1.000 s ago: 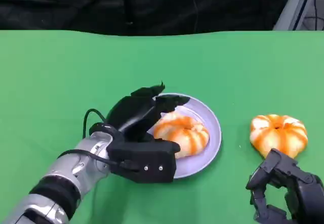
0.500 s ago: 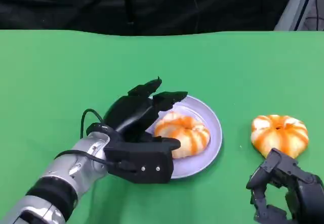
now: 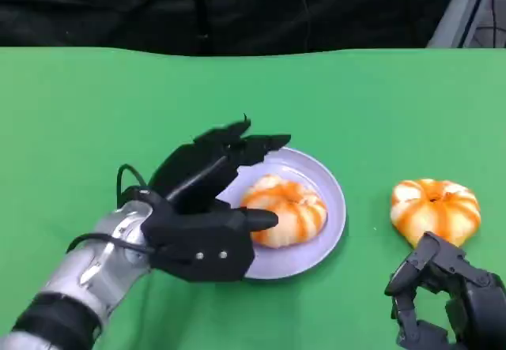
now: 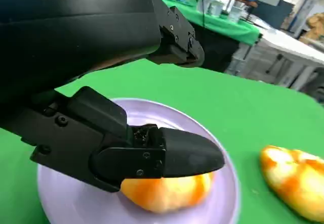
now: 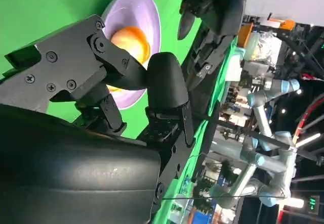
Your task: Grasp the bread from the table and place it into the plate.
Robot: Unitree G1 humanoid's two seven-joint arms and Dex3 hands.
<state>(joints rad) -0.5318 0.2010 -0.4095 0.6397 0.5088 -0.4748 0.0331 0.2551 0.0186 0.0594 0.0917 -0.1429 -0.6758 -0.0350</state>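
i count two bread rolls: one orange-striped roll on the plate, a second like it on the green table. one lavender plate. one green table. two black hands: left hand, right hand. in my right wrist view i make out two pale robot arms in the background.

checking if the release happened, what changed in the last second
The left hand has lifted up from the bread on the plate, fingers spread, holding nothing. That bread, the plate, the second bread on the table and the right hand stayed put.
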